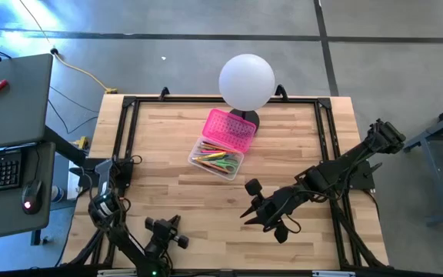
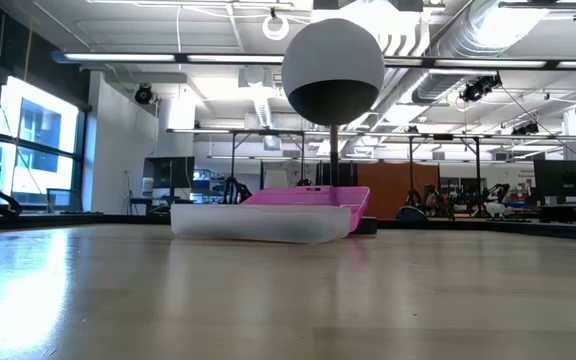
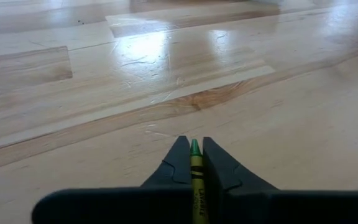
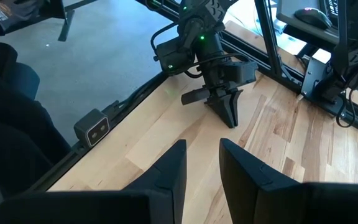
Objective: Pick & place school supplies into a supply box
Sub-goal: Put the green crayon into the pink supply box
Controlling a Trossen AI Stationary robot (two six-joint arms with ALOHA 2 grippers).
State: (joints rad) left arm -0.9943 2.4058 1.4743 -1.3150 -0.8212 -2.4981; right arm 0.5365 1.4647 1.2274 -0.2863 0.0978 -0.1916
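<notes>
The supply box stands mid-table, its clear base (image 1: 218, 160) holding several coloured pens and pencils and its pink dotted lid (image 1: 231, 128) lying open behind it; the low view shows the box (image 2: 263, 222) from the side. My left gripper (image 1: 164, 231) is low at the table's near left edge, shut on a green crayon (image 3: 196, 177). The right wrist view shows it (image 4: 230, 112) tipped down onto the wood. My right gripper (image 1: 254, 206) hovers open over the near right part of the table, nothing between its fingers (image 4: 202, 163). My left gripper pinches the green crayon between its two fingers, which press on the paper-wrapped shaft just behind the tip (image 3: 196, 163). The crayon lies along the fingers, and its pointed tip (image 3: 194, 147) shows at their free ends. The fingers slant down toward the tabletop.
A white globe lamp (image 1: 247, 81) on a dark foot stands right behind the box's lid. A black frame (image 1: 129, 123) runs round the table's edges. A desk with a keyboard and mouse (image 1: 6, 169) sits off the left side. Bare wood lies between the box and both grippers.
</notes>
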